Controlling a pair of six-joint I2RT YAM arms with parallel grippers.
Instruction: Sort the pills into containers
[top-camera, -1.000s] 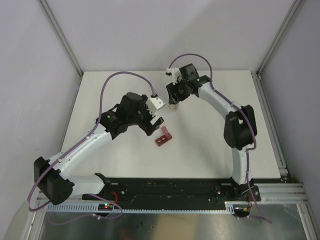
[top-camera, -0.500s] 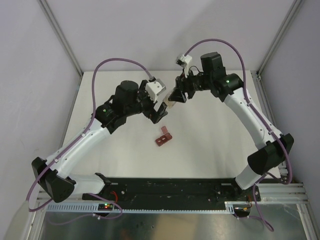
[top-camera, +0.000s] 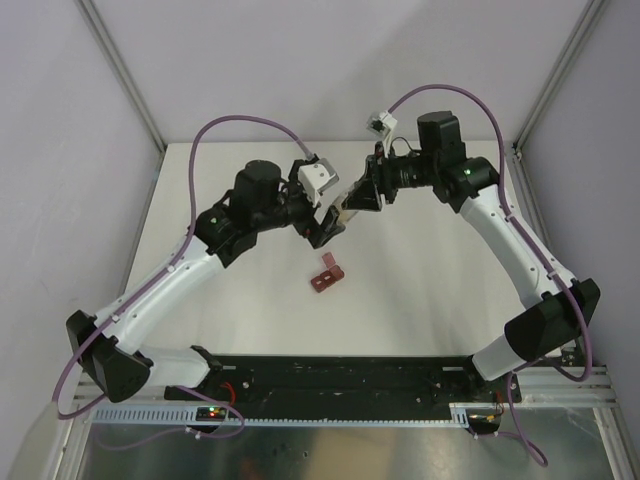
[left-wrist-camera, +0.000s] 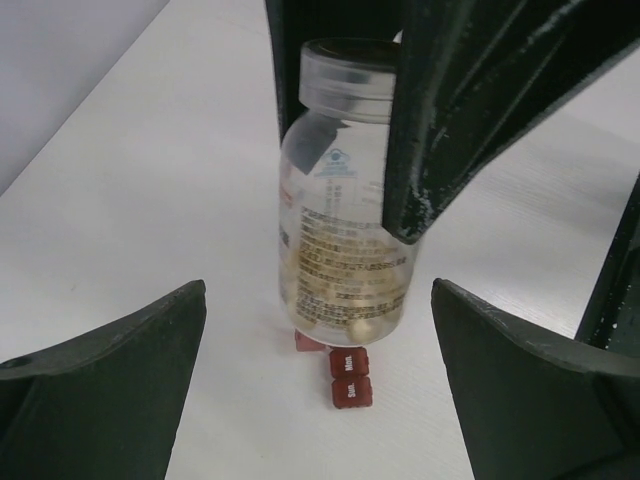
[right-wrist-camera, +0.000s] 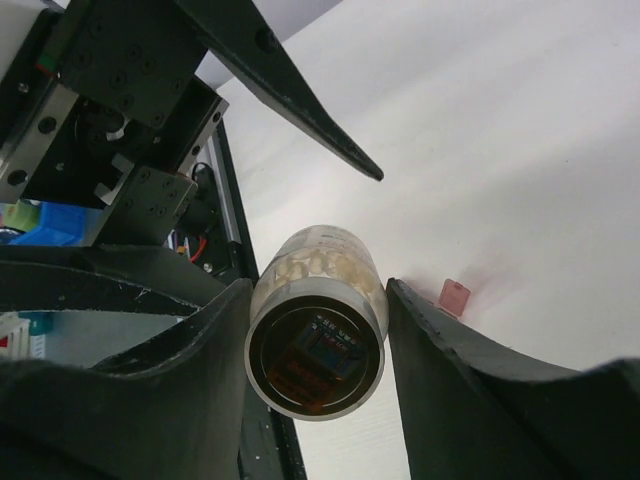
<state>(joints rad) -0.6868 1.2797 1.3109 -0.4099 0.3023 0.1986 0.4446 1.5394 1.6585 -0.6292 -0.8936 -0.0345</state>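
Two containers (left-wrist-camera: 350, 378) plain, third partly behind vial (left-wrist-camera: 345, 230)

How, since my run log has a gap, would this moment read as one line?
right fingers: shut on pill bottle, off table; left fingers: open; pills: in bottle; red compartment strip: on table

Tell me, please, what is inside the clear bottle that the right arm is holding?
Pale yellowish pills fill the lower part of the bottle. The printed label covers some, so their count cannot be seen.

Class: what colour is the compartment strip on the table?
The compartment strip is dark red, clearest in the left wrist view.
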